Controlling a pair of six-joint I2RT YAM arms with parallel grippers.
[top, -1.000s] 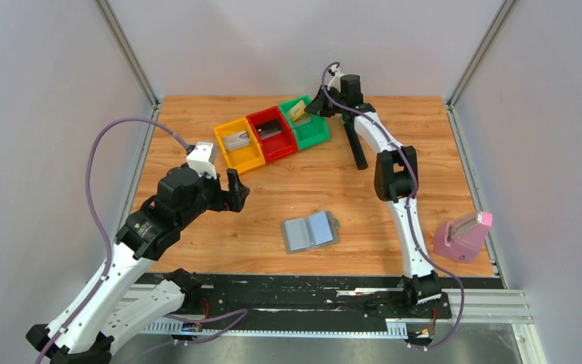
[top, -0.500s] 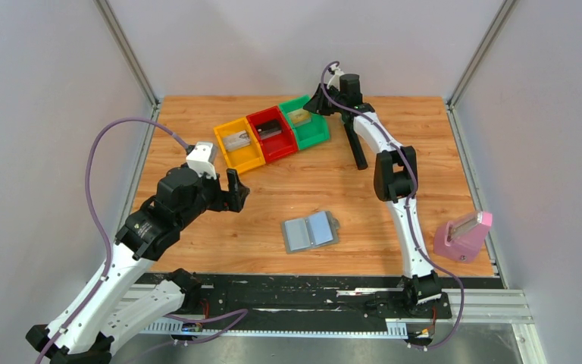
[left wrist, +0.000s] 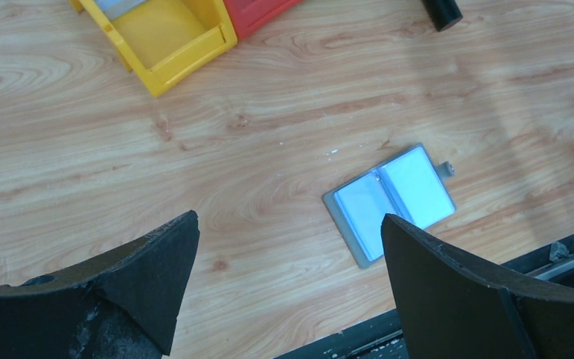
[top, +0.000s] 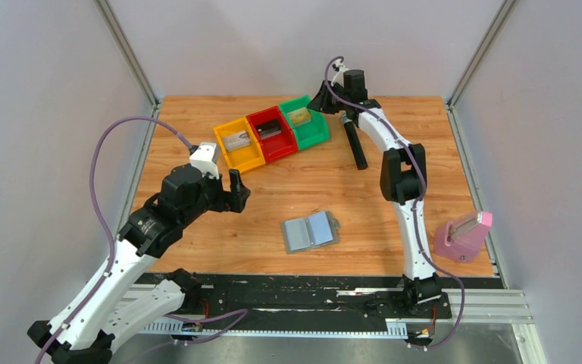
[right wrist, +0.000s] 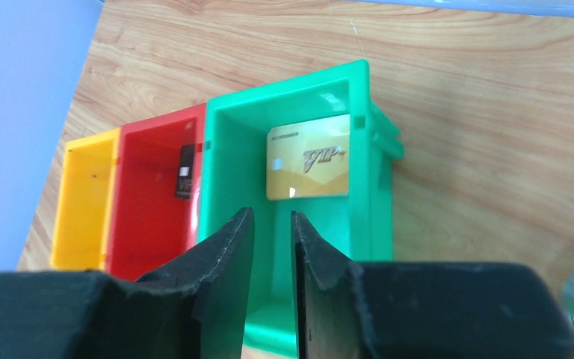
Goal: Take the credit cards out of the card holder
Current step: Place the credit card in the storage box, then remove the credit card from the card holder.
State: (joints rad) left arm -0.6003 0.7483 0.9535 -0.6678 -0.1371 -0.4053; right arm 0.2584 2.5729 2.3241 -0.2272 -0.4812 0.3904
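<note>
The grey-blue card holder lies open and flat on the wood near the front edge, both of its light panels showing. A gold card leans against the wall in the green bin. A dark card lies in the red bin, and a silvery card in the yellow bin. My right gripper hovers over the green bin's back end, open by a narrow gap with nothing in it. My left gripper is wide open above bare wood, left of the card holder.
A black cylinder lies right of the bins. A pink stand sits at the front right edge. Grey walls close in the left, right and back sides. The three bins stand in a slanted row at the back.
The gold card, tilted up at the right gripper a second ago, now leans against the wall in the green bin, released. The right gripper has drawn back slightly to the right. The left arm barely shifted.
</note>
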